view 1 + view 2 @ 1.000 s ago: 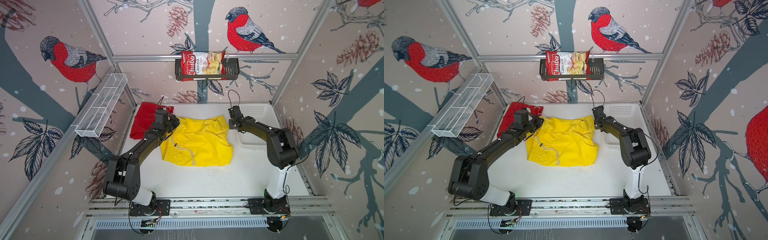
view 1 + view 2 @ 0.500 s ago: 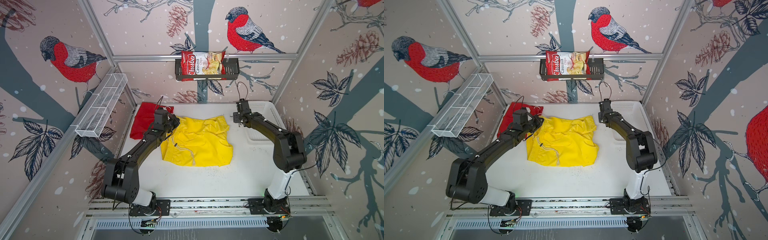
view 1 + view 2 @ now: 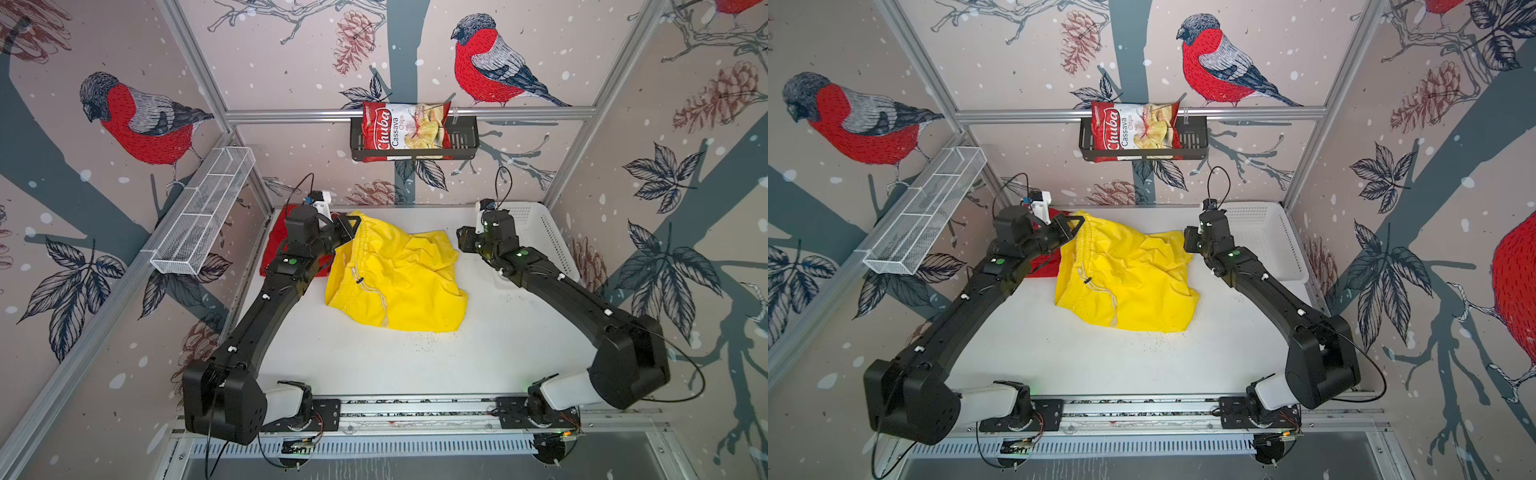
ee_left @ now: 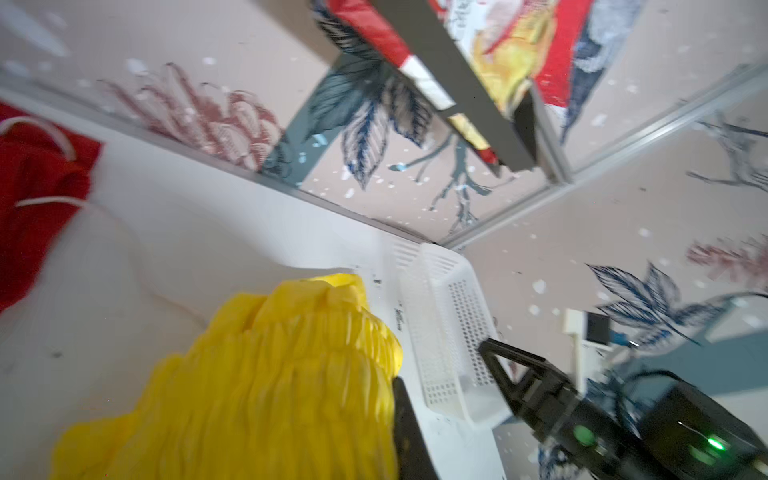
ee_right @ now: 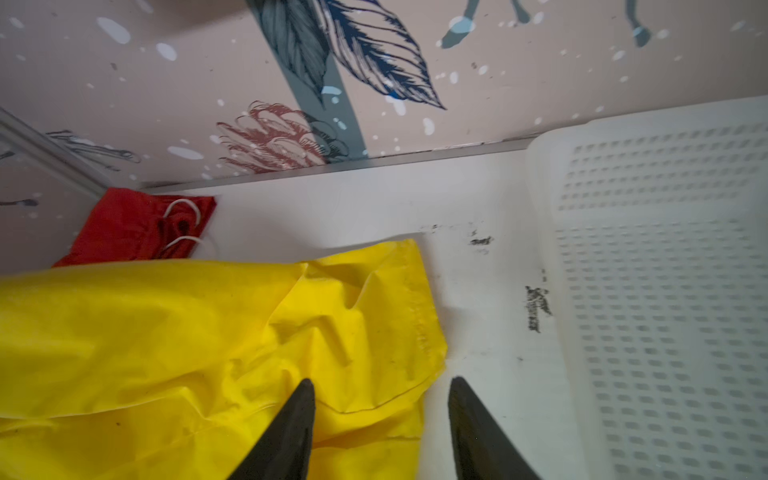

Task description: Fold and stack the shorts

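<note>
The yellow shorts lie crumpled mid-table, one waistband corner pulled up at the back left. My left gripper is shut on that gathered waistband; only one finger shows past the fabric. My right gripper stands open over the shorts' right hem, one finger above yellow fabric and one above bare table. The red shorts lie at the back left, partly hidden by my left arm.
A white perforated basket sits at the back right, close to my right gripper. A chips bag rests in a black wall rack, and a wire basket hangs on the left wall. Crumbs dot the table.
My right gripper let go of the yellow shorts' back right corner, swung toward the basket, then came back open to the right hem. My left gripper raised the waistband corner.
</note>
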Robot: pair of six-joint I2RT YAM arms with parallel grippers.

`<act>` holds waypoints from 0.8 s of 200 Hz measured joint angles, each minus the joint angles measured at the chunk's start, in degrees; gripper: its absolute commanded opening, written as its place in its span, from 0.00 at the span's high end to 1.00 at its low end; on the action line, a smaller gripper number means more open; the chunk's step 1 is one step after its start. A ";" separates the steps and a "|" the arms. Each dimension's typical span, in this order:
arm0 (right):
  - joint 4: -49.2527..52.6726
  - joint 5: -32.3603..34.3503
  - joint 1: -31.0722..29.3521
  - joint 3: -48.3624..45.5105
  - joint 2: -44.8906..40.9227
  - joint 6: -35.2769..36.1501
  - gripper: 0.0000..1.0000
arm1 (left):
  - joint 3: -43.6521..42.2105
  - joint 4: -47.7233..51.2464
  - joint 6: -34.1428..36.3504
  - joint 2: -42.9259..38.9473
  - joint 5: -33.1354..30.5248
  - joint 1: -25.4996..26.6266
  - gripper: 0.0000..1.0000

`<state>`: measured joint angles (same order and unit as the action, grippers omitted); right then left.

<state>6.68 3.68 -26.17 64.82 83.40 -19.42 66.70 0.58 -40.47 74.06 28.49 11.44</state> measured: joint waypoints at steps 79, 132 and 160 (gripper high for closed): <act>-6.86 -18.27 11.45 -13.57 -9.01 -1.73 0.25 | 7.58 -7.80 -0.61 0.22 25.64 -0.83 1.00; -11.13 -26.60 17.18 -21.31 -16.98 -2.73 0.11 | 5.22 -21.31 -13.29 0.22 37.75 -8.85 1.00; -11.10 -27.34 16.31 -21.73 -15.02 -2.78 0.12 | 2.73 -18.38 -16.46 -1.33 38.69 -16.79 1.00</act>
<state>-4.43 -23.66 -9.87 43.09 68.38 -22.20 69.43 -17.80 -56.93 72.73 67.18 -5.34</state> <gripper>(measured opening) 0.890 0.066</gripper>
